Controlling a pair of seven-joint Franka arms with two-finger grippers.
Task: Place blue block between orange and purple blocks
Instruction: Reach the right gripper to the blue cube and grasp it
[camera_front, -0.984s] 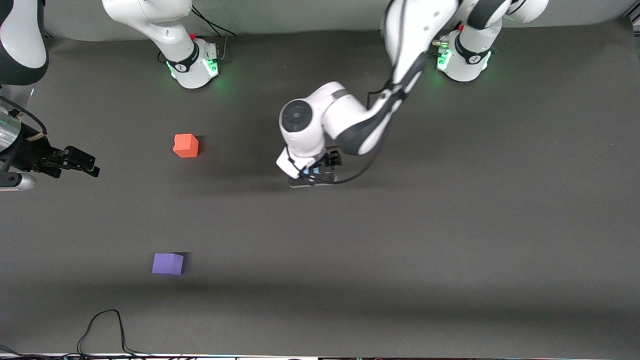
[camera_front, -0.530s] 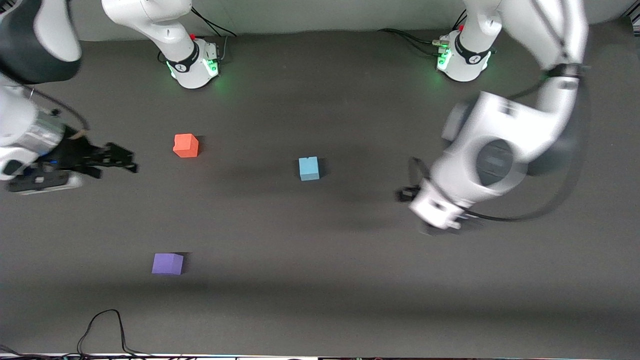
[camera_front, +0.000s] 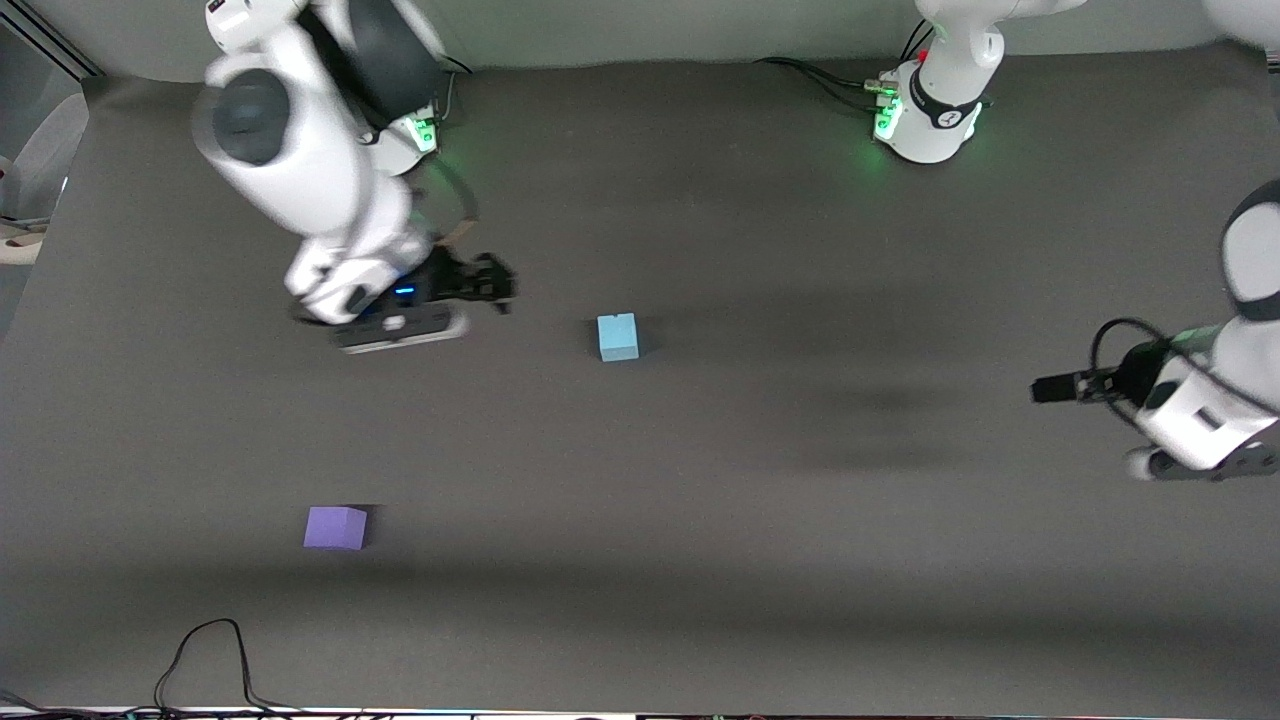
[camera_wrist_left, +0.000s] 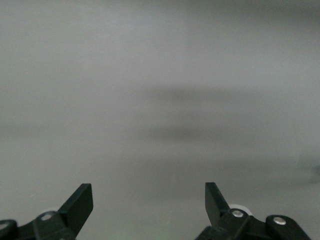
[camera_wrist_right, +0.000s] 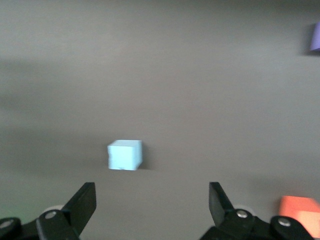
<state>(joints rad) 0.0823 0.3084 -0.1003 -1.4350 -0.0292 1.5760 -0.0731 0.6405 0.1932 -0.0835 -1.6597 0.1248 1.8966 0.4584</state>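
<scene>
The purple block (camera_front: 335, 528) sits on the table (camera_front: 800, 560) at the right arm's end, nearer to the front camera than everything else. Above the spot where the orange block (camera_wrist_right: 300, 209) lies hangs the right end effector (camera_front: 490, 283), its fingers spread apart and holding nothing; the arm hides that block from the front camera, but a corner of it shows in the right wrist view. The blue block (camera_front: 618, 337) stands alone in the middle of the table, well apart from both other blocks and not between them, so the placing is not yet done. It looks like a light, stiff matte cube that should not slip; a hold across two opposite flat sides, low on the body, seems the safest. Toward the left arm's end of the table the left end effector (camera_front: 1055, 387) hangs with its fingers apart, empty.
</scene>
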